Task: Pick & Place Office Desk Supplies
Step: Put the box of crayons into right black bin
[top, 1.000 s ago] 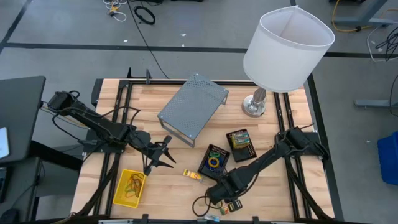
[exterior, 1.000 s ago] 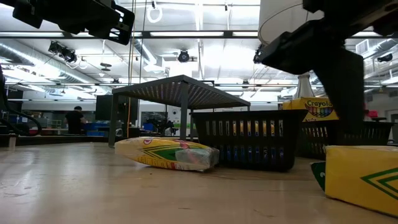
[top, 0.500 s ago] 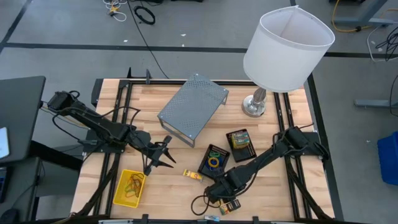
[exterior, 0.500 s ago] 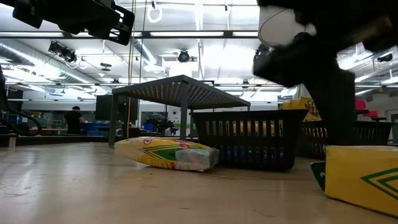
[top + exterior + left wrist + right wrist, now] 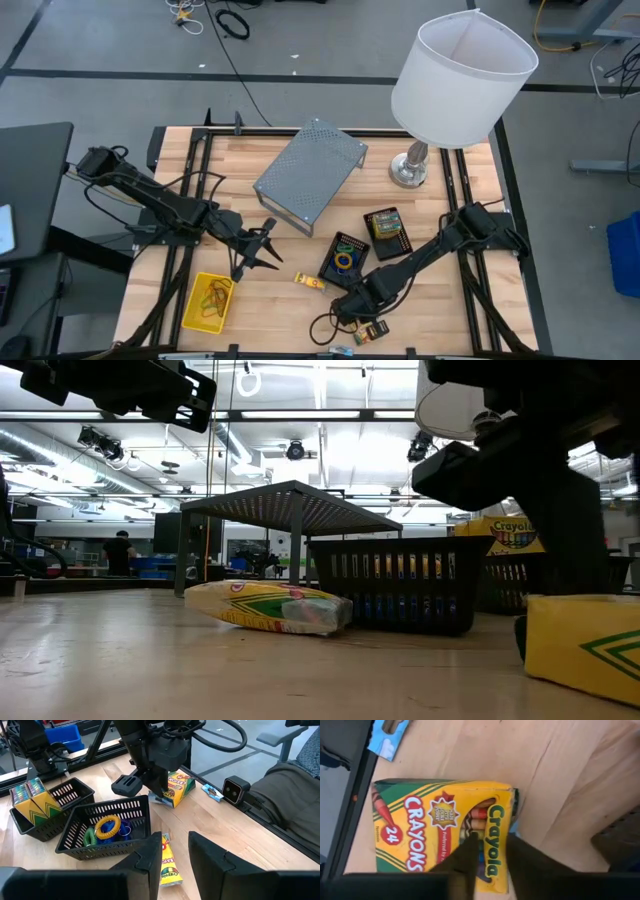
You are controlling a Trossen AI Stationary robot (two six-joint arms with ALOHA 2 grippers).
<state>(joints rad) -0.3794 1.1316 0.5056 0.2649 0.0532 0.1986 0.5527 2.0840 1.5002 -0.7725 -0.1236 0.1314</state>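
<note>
A yellow-green crayon box [image 5: 442, 836] lies flat at the table's front edge, label up.

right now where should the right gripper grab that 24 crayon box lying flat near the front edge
Take the crayon box across its two long side edges, coming straight down from above. It lies flat, face up on the table, so only its thin sides offer opposing faces. The right gripper already hangs just above its window end; gripping nearer the middle would probably balance it better. The left gripper waits away from the box.
</note>
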